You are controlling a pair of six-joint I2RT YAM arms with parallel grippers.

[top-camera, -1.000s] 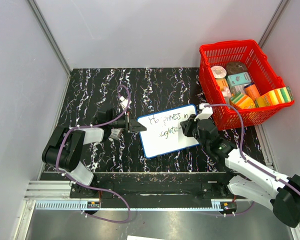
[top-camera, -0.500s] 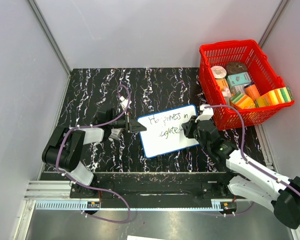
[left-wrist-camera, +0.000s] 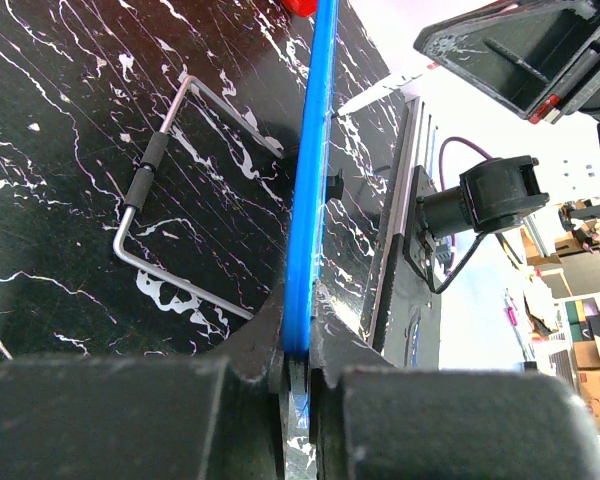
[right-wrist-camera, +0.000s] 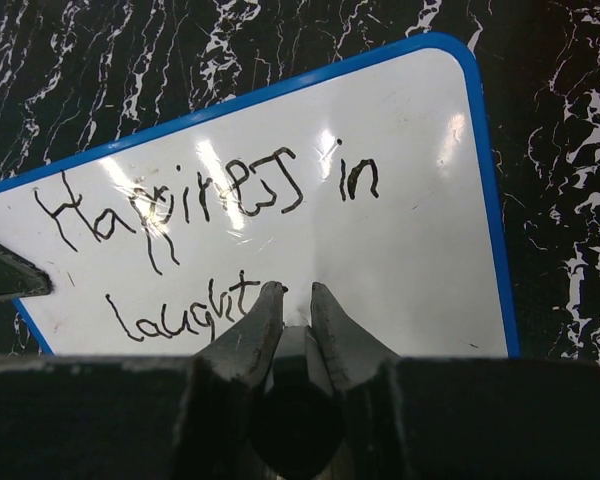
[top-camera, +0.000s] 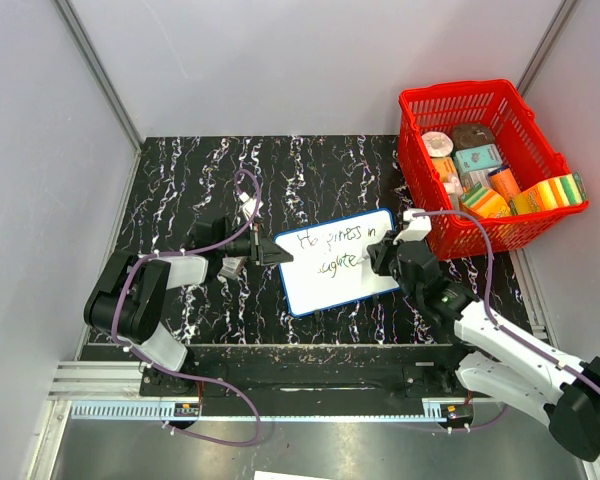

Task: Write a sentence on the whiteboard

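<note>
The whiteboard [top-camera: 330,288], white with a thin blue rim, stands at a slant on the black marbled table. The sentence [top-camera: 335,240] runs in two lines; in the right wrist view it reads "Happiness in" [right-wrist-camera: 210,200] over "laught" [right-wrist-camera: 185,308]. My left gripper [top-camera: 272,250] is shut on the board's left edge, and the blue rim [left-wrist-camera: 312,180] is pinched between its fingers [left-wrist-camera: 298,345]. My right gripper [right-wrist-camera: 297,288] is shut on a dark marker [right-wrist-camera: 302,350], whose tip touches the board just right of "laught". From above, the right gripper [top-camera: 377,262] sits over the board's right part.
A red basket [top-camera: 420,102] with sponges, boxes and tins stands at the back right, close to the board's right corner. A bent metal rod [left-wrist-camera: 155,160] is behind the board. Grey walls close in the table on three sides.
My right gripper has crept slightly to the right along the second line with the marker. The left gripper and the board have stayed put.
</note>
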